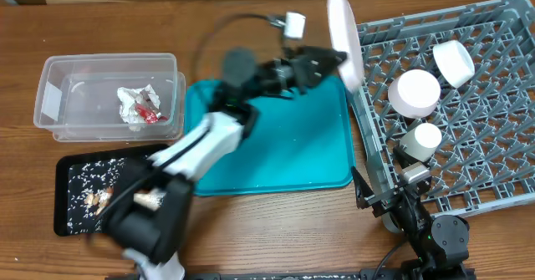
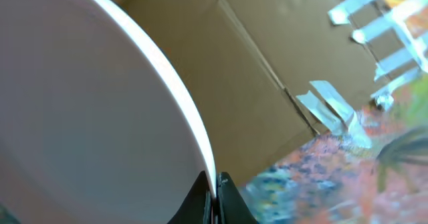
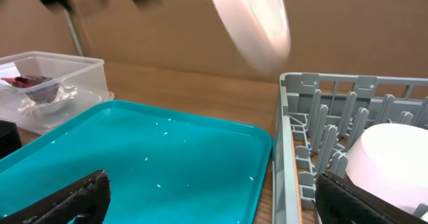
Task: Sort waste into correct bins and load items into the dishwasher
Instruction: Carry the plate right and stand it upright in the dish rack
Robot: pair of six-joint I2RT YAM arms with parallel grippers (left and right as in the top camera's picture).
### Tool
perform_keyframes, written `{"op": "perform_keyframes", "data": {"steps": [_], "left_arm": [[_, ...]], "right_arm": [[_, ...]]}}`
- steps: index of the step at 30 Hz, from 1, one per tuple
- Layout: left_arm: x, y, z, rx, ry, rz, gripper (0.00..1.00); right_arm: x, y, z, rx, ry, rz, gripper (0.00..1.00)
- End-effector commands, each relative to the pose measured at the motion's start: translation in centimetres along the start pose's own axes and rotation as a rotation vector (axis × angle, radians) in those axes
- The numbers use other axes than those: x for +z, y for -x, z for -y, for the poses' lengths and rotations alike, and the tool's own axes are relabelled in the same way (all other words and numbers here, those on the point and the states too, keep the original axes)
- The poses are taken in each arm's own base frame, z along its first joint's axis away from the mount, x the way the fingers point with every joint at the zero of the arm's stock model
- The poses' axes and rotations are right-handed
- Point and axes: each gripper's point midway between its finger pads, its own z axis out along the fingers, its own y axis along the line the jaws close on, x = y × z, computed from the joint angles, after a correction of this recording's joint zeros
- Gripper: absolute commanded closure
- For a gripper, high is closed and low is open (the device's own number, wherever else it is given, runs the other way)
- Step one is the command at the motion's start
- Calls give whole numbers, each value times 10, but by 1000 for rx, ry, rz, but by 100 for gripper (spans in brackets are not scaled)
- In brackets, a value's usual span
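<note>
My left gripper (image 1: 336, 60) is shut on the rim of the white dinner plate (image 1: 343, 39) and holds it on edge in the air above the left wall of the grey dish rack (image 1: 501, 201). The plate fills the left part of the left wrist view (image 2: 87, 117) and shows blurred in the right wrist view (image 3: 251, 27). White bowls (image 1: 415, 92) and a cup (image 1: 425, 138) sit upside down in the rack. The clear tub (image 1: 63, 71) holds crumpled tissue and a red-and-white wrapper (image 1: 140, 104). The black tray (image 1: 71, 184) holds beige scraps (image 1: 100, 198). My right gripper (image 3: 214, 204) is open and empty by the rack's front left corner.
The teal serving tray (image 1: 292, 155) lies between the bins and the rack, bare but for crumbs. A cardboard wall stands behind the table. The left arm stretches across the teal tray from the front left.
</note>
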Motion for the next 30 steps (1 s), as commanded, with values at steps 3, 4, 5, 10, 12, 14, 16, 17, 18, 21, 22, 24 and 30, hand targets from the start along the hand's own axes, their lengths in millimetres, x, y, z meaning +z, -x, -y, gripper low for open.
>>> {"op": "perform_keyframes", "data": {"steps": [3,4,5,10,12,14,16,17,18,21,22,24,30], "left_arm": [[53,-9,-5,-146,-65,-11,96],[57,-13,-10,-167,-53,-15,96],[60,-16,-15,-188,-33,-16,96],[65,-27,-45,-279,94,4,96],[65,-28,-52,-299,127,18,96],[66,-28,-54,-304,142,30,96],[66,-27,-55,-304,146,35,96],[66,-28,-56,-306,150,35,91],[66,-29,-57,-311,154,32,80],[66,-32,-58,-316,157,14,30],[64,-31,-57,-313,154,7,13],[60,-26,-55,-300,163,-2,0],[17,-2,-54,-161,423,-83,0]], "right_arm": [[0,2,1,1,-4,13,0],[0,2,1,1,-4,13,0],[0,2,1,1,-4,13,0],[0,2,1,1,-4,13,0],[0,2,1,1,-4,13,0],[0,2,1,1,-4,13,0],[0,2,1,1,-4,13,0],[0,2,1,1,-4,13,0],[0,2,1,1,-4,13,0],[0,2,1,1,-4,13,0],[0,2,1,1,-4,13,0],[0,2,1,1,-4,13,0],[0,2,1,1,-4,13,0]]}}
